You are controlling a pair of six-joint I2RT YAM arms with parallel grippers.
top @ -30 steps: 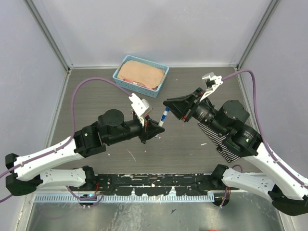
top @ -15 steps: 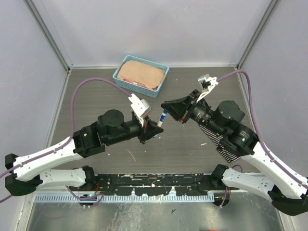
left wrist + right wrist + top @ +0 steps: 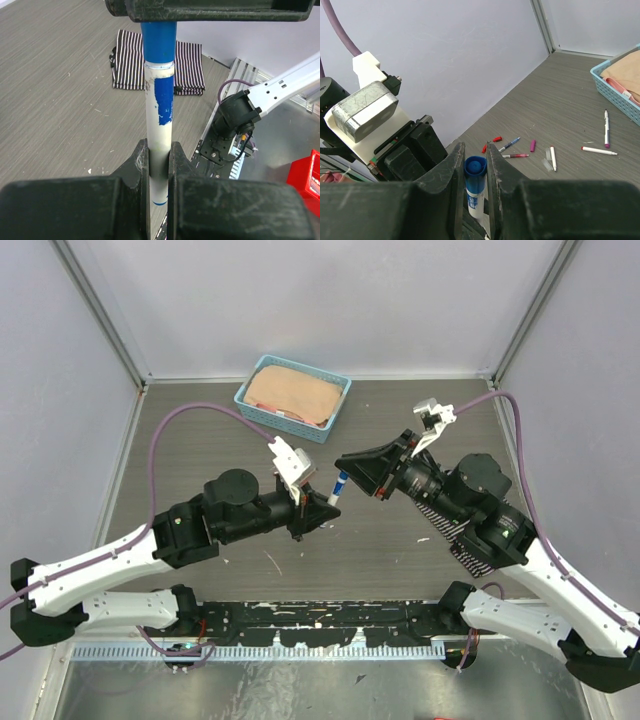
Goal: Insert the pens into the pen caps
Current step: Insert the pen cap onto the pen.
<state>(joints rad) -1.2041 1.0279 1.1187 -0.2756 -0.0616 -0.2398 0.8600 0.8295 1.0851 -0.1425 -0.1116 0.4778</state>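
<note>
Closest to me, my left gripper (image 3: 159,157) is clamped on the lower barrel of a white pen (image 3: 160,115), which is lifted clear of the table (image 3: 560,90) and points toward one o'clock in the overhead view. At its tip, my right gripper (image 3: 475,161) comes in from between three and four o'clock, pinched tight on the blue cap (image 3: 158,42). From the left wrist, cap and barrel look lined up, with the cap's rim meeting the white barrel at a thin ring, so I read this as the capping stroke on the blue pen, seated or very nearly so. Next I'd want a short, straight push along the pen's axis with no sideways lean. Then one side lets go while the other sets the capped pen down. Reading what's printed: the barrel carries a blue patch and a thin blue band lower down, but I can't make out any lettering or brand. Farther out, at four o'clock from the pen, a striped cloth (image 3: 155,65) lies flat under my right arm. On the table beyond, the right wrist shows loose pens (image 3: 597,150) scattered, with a red cap (image 3: 496,139) and a magenta cap (image 3: 532,145) lying apart from them, so more pairs wait. Farthest, at eleven o'clock, sits the blue basket (image 3: 260,408) against the back wall.
</note>
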